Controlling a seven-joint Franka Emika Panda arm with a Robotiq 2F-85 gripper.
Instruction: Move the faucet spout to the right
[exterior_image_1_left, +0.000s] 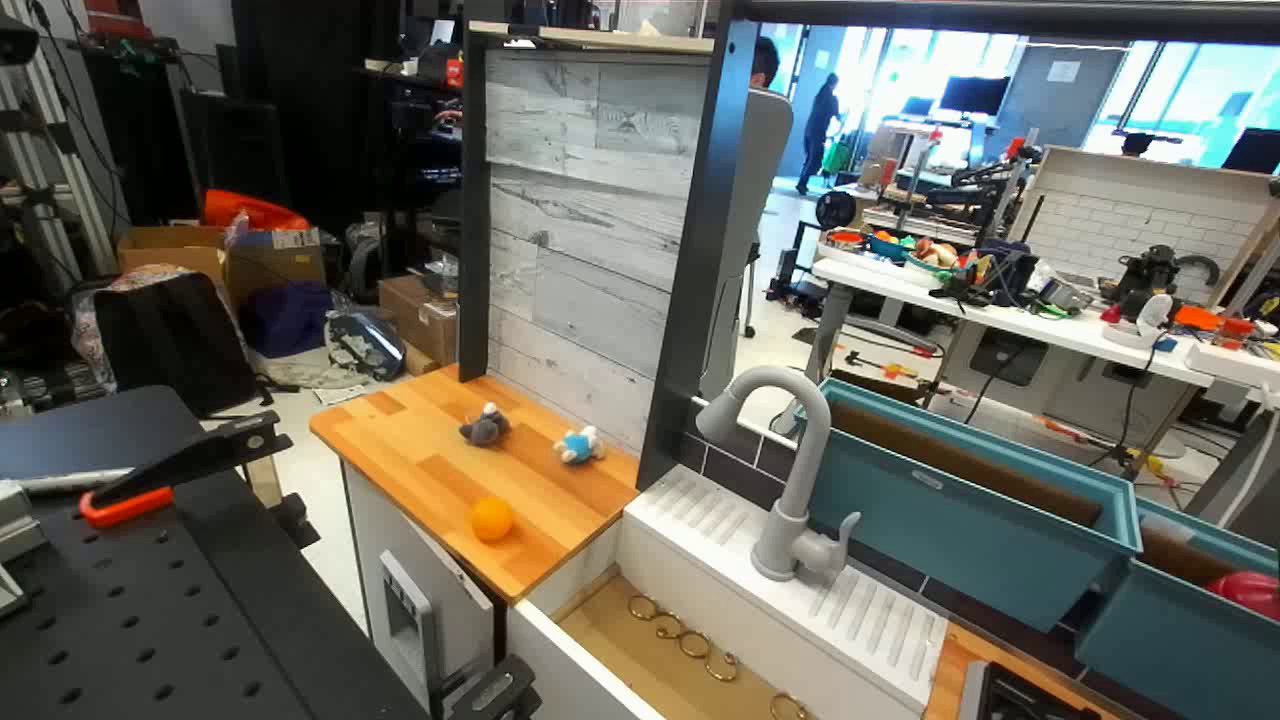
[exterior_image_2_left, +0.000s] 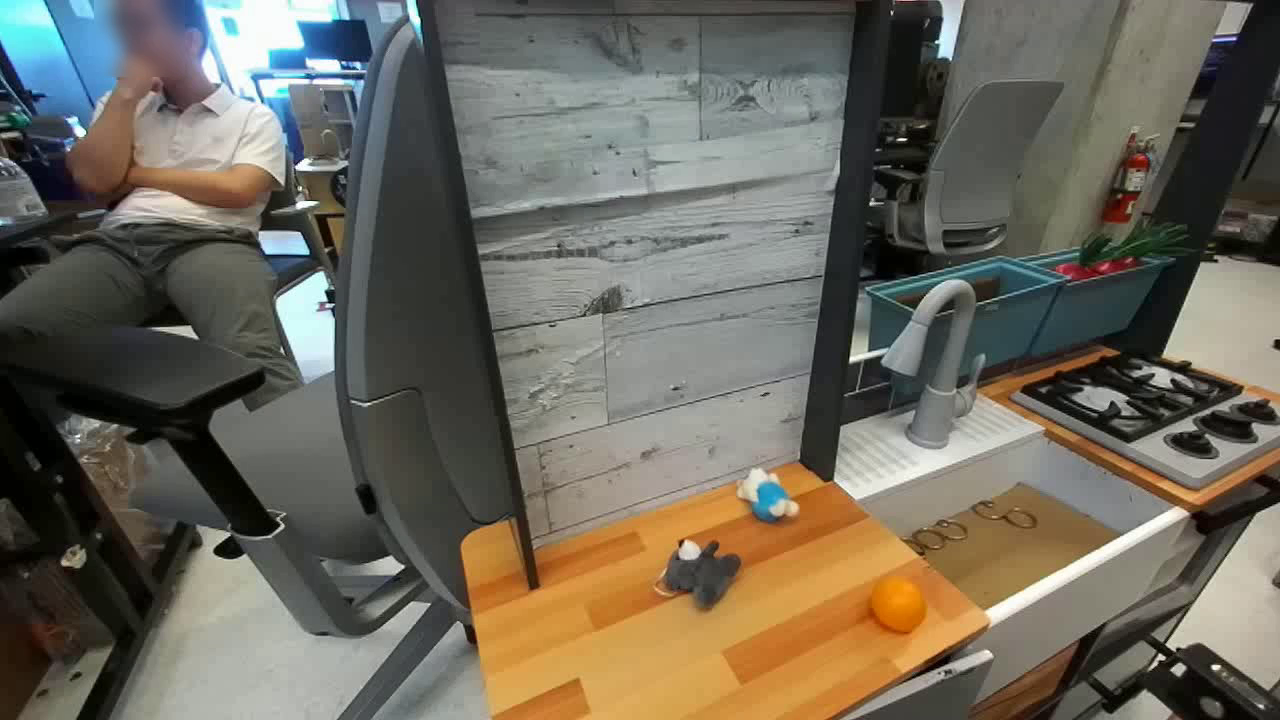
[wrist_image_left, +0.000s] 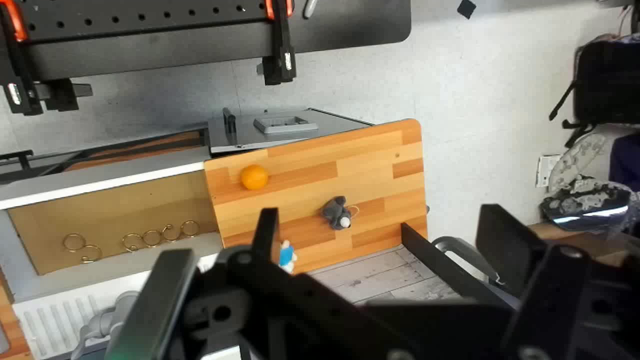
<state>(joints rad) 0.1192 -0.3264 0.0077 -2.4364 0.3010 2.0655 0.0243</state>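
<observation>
Wrist view: our claw (wrist_image_left: 377, 225) spread wide, empty. We should close first, nudge spout (exterior_image_1_left: 813, 440) rightward near tip (exterior_image_1_left: 716, 420), gently.

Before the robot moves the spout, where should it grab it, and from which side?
I'd grip the spout by its upright leg, slim and straight below the bend. Coming from the sink side seems best: a blue box stands close behind.

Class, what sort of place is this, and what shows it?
Probably a robotics lab set up for kitchen tasks: the faucet spout and stove look kitchen-like, while the perforated black table nearby suggests a lab.
</observation>
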